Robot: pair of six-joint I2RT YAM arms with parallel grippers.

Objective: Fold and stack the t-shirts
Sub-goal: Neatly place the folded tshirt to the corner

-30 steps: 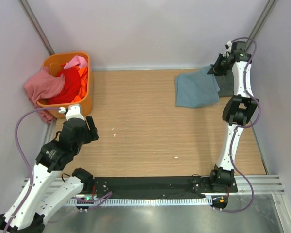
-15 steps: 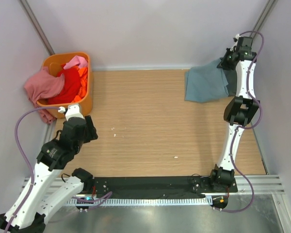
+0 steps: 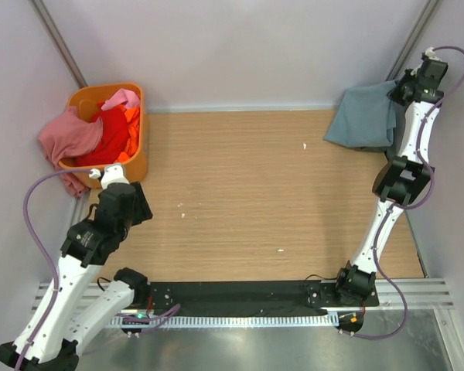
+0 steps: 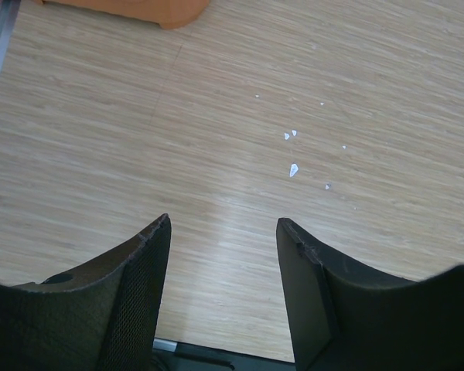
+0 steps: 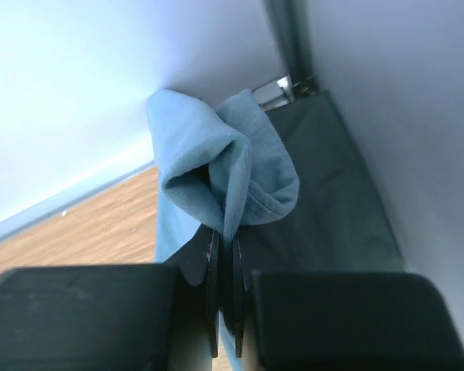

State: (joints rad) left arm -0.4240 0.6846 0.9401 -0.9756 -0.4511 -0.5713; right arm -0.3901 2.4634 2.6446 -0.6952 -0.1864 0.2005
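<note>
The right gripper, clamped on a bunched fold of the blue-teal t-shirt at the far right corner over the dark grey-green t-shirt, is probably needing a slow, square lowering, while the left gripper is hovering with fingers apart and empty near the basket.

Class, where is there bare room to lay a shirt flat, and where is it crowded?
Bare: the table across its middle, between the orange basket and the blue-teal t-shirt, save a few white specks. Crowded: the far left corner with the basket and left gripper; the far right corner, where the right gripper pinches that shirt.
</note>
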